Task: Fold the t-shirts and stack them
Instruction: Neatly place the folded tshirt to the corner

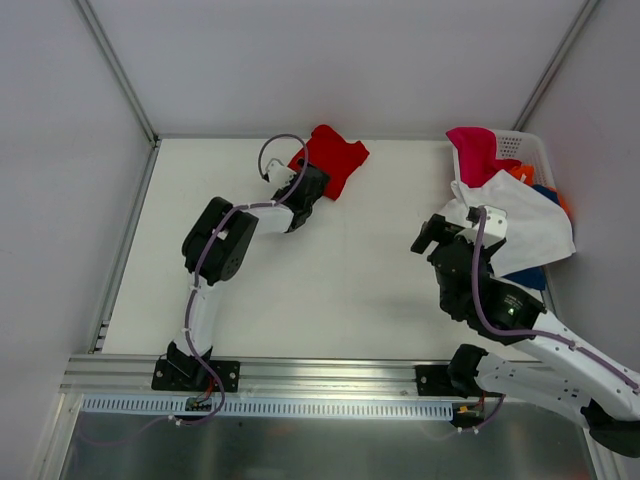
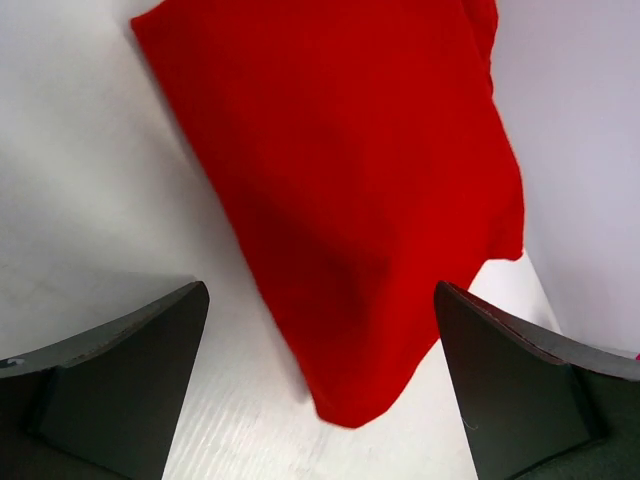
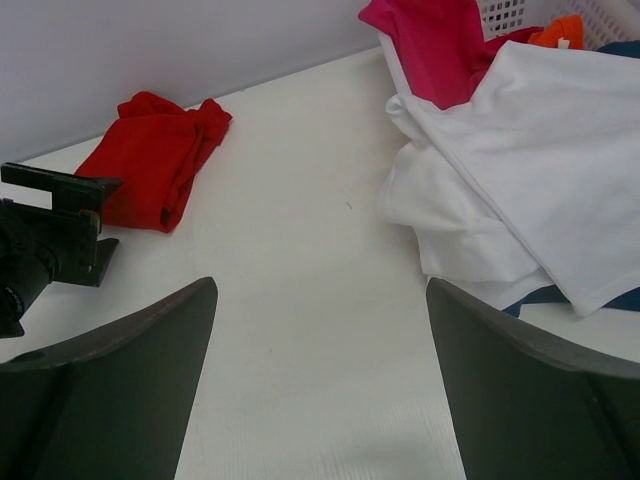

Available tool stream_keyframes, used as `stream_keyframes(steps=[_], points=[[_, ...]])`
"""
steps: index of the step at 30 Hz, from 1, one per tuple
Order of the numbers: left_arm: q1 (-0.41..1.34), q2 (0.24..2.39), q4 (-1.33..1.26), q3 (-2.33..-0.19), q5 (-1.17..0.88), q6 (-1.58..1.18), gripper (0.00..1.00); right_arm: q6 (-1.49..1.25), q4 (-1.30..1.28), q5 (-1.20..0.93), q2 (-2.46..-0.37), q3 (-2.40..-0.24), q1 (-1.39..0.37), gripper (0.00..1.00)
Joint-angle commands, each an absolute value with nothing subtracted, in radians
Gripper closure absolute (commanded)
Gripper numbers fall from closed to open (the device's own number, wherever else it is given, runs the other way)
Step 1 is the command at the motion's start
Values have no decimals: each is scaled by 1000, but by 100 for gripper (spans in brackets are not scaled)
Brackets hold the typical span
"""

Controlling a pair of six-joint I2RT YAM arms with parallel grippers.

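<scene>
A folded bright red t-shirt (image 1: 333,160) lies at the back middle of the table; it fills the left wrist view (image 2: 350,200) and shows at the left of the right wrist view (image 3: 152,160). My left gripper (image 1: 305,200) is open right at the shirt's near corner, its fingers (image 2: 120,370) on either side, holding nothing. A white t-shirt (image 1: 520,225) drapes out of the basket onto the table, with a magenta one (image 1: 473,150) above it and orange (image 1: 522,172) and blue (image 1: 527,275) cloth showing. My right gripper (image 1: 432,235) is open and empty, left of the white shirt (image 3: 520,170).
A white perforated plastic basket (image 1: 520,145) stands at the back right corner and holds the other shirts. Grey walls close the table at the back and sides. A metal rail (image 1: 330,375) runs along the near edge by the arm bases.
</scene>
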State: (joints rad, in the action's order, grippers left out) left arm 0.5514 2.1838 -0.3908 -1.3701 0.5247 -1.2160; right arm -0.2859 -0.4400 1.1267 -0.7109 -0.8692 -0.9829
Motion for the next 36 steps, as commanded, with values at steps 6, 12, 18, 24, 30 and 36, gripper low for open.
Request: stream_keyframes(steps=[6,12,18,24,30,36], points=[[532,2292,-374,-1469,509,-1267,1,-230,-391,1140,-716,-868,-936,9],[515,2329,-383,-1517,482,-1276,5,-225,-382,1123,-727,-862,-917,9],[482,2359,-382,-1580,425,-1223,52,-229,-382,1115,-716,-856,-916,9],[434,2413,-383,-1696,309,-1146,90,-230,-382,1109,-706,-853,-916,9],[358,2476,-391,-1813,129,-1017,94,-236,-383,1106,-703,-850,-916,9],[273,2435,-387,-1774,3,-896,99,-247,-353,1088,-712,-836,-916,9]])
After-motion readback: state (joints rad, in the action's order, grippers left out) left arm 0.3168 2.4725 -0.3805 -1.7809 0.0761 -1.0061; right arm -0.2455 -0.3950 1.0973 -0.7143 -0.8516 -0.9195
